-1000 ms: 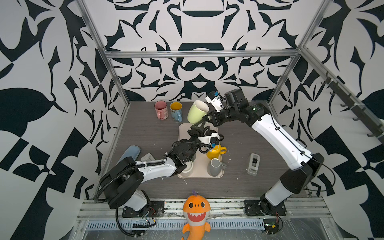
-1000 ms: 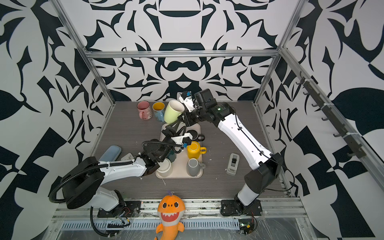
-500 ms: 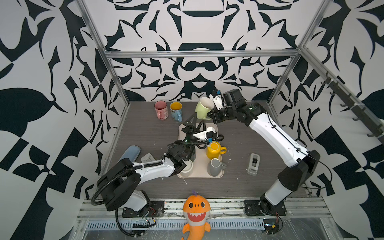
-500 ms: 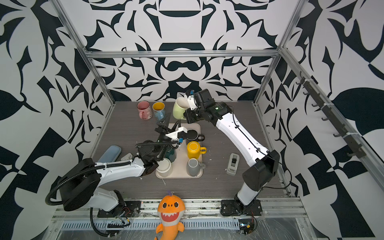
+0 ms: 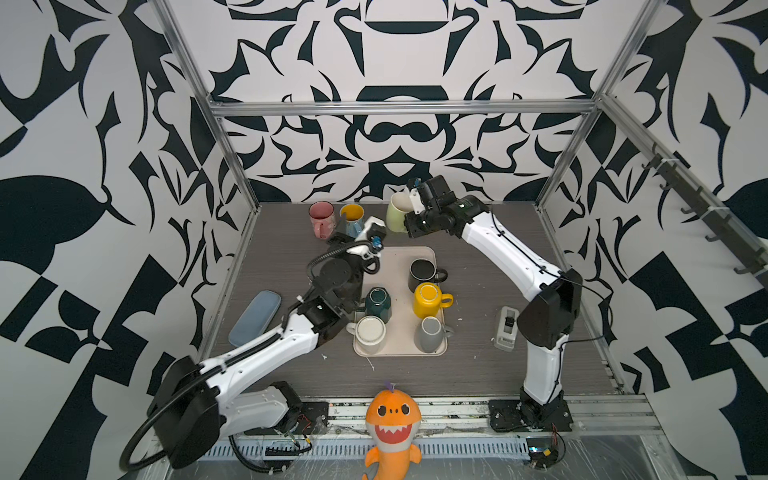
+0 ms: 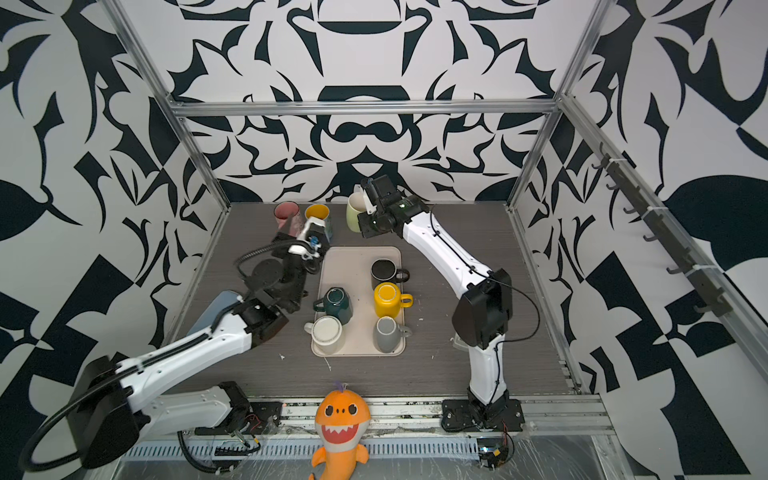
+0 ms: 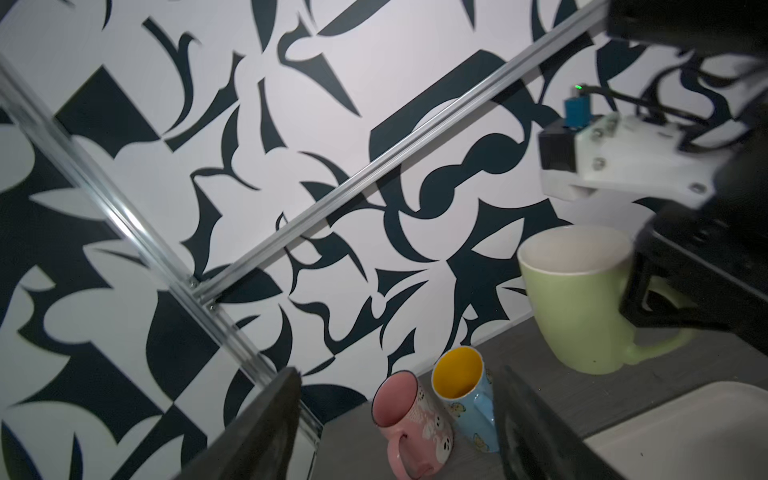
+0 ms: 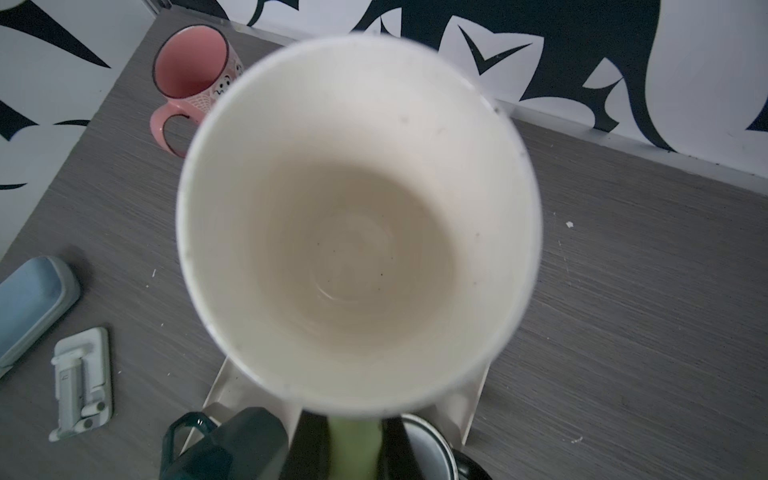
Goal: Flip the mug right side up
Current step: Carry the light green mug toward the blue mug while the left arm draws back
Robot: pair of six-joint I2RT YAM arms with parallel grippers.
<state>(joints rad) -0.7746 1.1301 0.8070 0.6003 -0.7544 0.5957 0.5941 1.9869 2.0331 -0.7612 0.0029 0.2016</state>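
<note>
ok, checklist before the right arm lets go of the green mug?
1. Grip: right gripper shut on the green mug by its handle: ok.
2. Orientation: green mug upright, opening up: ok.
3. Other arm: left gripper open and apart from the green mug: ok.
4. Neighbour: gap between the green mug and the blue mug: ok.
5. Support: green mug's base resting on the table: not yet.

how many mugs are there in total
8. On the tray: black mug, teal mug, yellow mug, white mug, grey mug. Behind it: pink mug, blue mug. Right gripper holds the green mug. None seem hidden.
</note>
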